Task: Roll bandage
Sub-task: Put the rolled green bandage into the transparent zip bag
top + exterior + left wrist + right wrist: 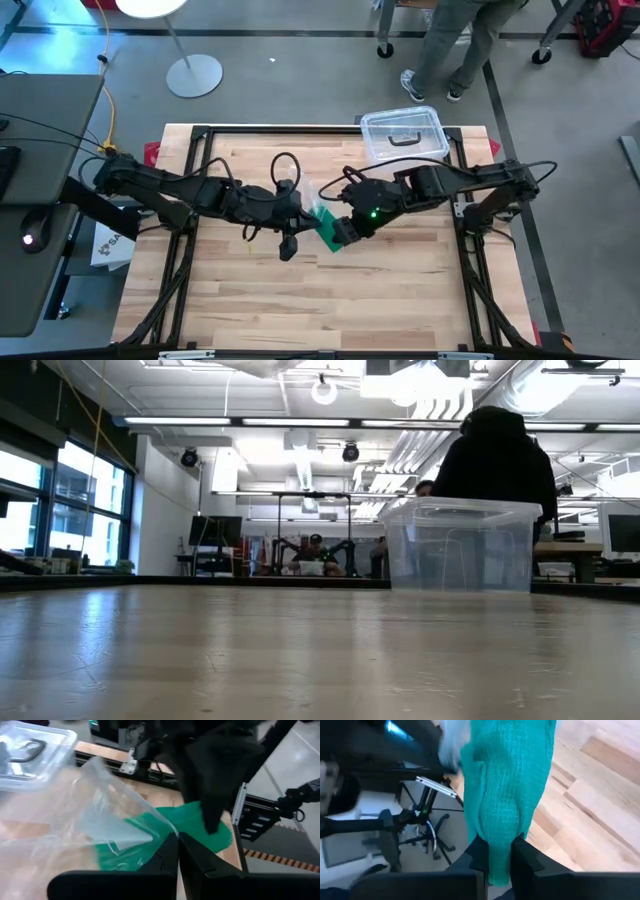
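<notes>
Both arms meet above the middle of the table. The green bandage (326, 232) is a woven strip, partly inside a crinkly clear plastic bag (100, 805). My right gripper (499, 854) is shut on the bandage (510, 785), which stretches away from its fingers. My left gripper (177, 842) is shut at the bag's edge, with the bandage (190, 820) just beyond its tips. In the high view the left gripper (303, 208) and right gripper (338, 232) are close together. The low view shows neither gripper nor the bandage. My left gripper pinches the clear bag's edge (169, 833) between its two fingertips; the bag spreads away from them, slack and crumpled, off the table. My right gripper pinches the bandage's end (500, 845) between its two fingers, slanting down from the table's right. The strip runs on past the fingertips, clear of the table.
A clear plastic box (405, 135) with a black handle on its lid stands at the table's far right; it also shows in the low view (460, 545). A person stands beyond the far edge (450, 50). A black frame (200, 135) rims the wooden table.
</notes>
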`<act>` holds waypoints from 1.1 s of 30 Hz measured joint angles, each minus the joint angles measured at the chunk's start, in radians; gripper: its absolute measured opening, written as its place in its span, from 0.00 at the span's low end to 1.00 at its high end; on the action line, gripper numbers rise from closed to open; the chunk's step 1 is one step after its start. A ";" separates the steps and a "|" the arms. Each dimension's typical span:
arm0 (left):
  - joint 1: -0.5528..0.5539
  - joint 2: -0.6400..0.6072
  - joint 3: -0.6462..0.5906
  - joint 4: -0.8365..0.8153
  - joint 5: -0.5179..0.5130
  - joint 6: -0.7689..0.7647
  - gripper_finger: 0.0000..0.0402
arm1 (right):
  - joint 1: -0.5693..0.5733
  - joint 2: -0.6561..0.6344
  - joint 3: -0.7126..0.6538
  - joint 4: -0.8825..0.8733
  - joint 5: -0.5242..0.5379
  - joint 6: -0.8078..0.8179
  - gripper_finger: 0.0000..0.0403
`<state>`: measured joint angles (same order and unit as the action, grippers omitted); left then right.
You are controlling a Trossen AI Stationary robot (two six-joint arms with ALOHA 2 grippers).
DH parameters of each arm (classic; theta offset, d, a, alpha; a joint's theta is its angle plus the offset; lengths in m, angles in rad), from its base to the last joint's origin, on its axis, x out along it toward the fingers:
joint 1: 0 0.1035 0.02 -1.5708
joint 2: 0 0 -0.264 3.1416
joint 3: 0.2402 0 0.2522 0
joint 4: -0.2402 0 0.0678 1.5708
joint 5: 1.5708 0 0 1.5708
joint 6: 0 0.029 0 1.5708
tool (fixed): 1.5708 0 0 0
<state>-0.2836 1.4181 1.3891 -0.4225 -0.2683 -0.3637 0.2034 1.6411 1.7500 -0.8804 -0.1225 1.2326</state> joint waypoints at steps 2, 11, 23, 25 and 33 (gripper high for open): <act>0.000 0.013 0.000 0.011 0.016 0.002 0.00 | -0.010 0.003 0.000 -0.002 -0.006 0.013 0.08; 0.003 0.004 0.001 0.009 0.054 -0.006 0.00 | -0.006 0.022 0.000 -0.016 0.043 -0.120 0.08; 0.055 0.000 -0.001 0.034 0.219 -0.069 0.00 | -0.010 0.029 0.000 0.048 0.281 -0.122 0.08; 0.056 -0.010 0.000 0.040 0.238 -0.086 0.00 | -0.009 0.030 0.000 0.092 0.285 -0.143 0.09; 0.060 -0.046 0.000 0.052 0.246 -0.166 0.00 | -0.003 0.036 0.001 0.152 0.379 -0.222 0.26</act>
<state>-0.2233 1.3722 1.3895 -0.3705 -0.0220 -0.5301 0.2006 1.6766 1.7508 -0.7283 0.2569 1.0109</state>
